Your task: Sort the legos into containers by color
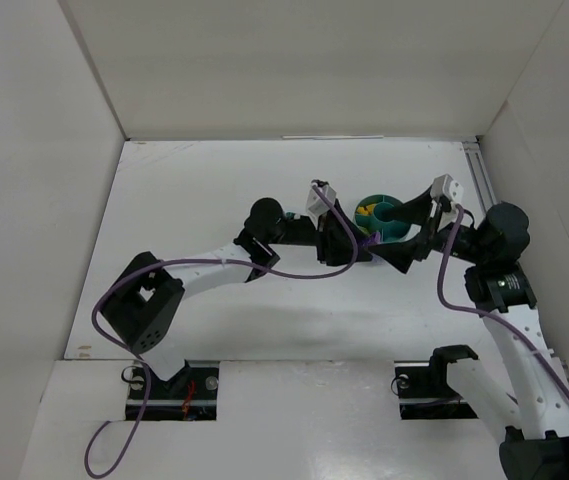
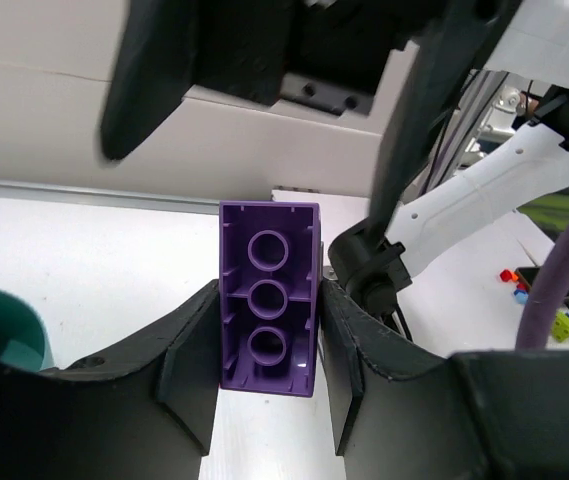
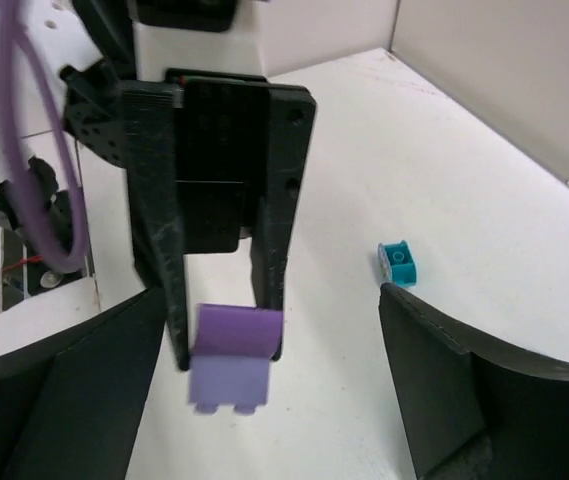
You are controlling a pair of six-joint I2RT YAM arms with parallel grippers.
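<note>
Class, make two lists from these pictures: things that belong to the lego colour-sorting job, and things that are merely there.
Job:
- purple brick, held in the left gripper
- teal brick, on the table
- teal bowl

Merely there:
- purple cable
- white walls

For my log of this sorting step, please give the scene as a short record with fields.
Left end effector: shut on the purple brick
Right end effector: open, holding nothing
Teal brick: lying loose on the table
Bowl: teal, close to both end effectors, some small coloured pieces already inside
</note>
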